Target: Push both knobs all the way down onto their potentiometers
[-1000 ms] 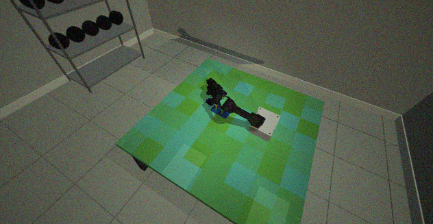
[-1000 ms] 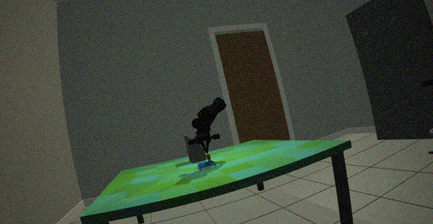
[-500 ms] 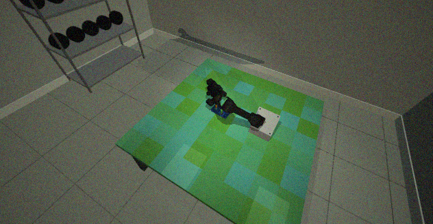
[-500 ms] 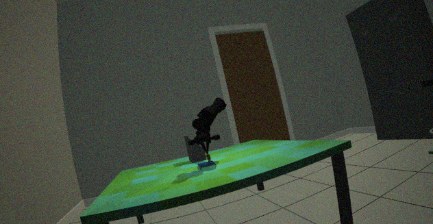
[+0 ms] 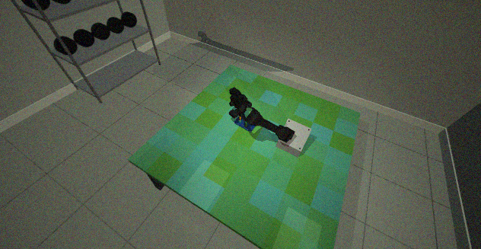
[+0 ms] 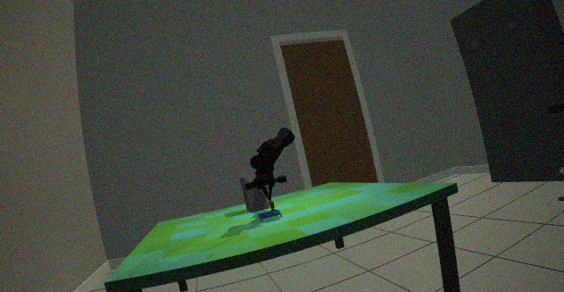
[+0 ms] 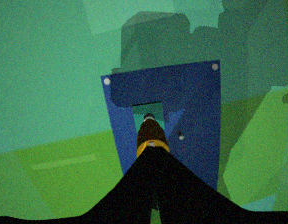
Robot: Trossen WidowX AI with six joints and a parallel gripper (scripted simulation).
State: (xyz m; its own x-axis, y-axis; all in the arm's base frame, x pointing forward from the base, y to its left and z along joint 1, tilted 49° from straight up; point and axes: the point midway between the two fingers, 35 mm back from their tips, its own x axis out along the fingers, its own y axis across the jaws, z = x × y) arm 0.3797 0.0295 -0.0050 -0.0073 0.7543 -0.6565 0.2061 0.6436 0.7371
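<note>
Knob (image 7: 152, 137), orange-rimmed, sits on the blue circuit board (image 7: 195, 106) resting on the counter (image 7: 48, 56), directly beneath the tool (image 7: 152, 151). Its fingers are pressed together, holding nothing, tips bearing on the knob top; the shaft axis looks vertical, so the push runs straight down.

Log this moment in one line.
phase: pressing knob | jaws: shut, empty, tips on knob | board: flat on table

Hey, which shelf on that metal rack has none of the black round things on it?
The lowest shelf, nearest the floor; both upper shelves carry a row of black round things.
</note>
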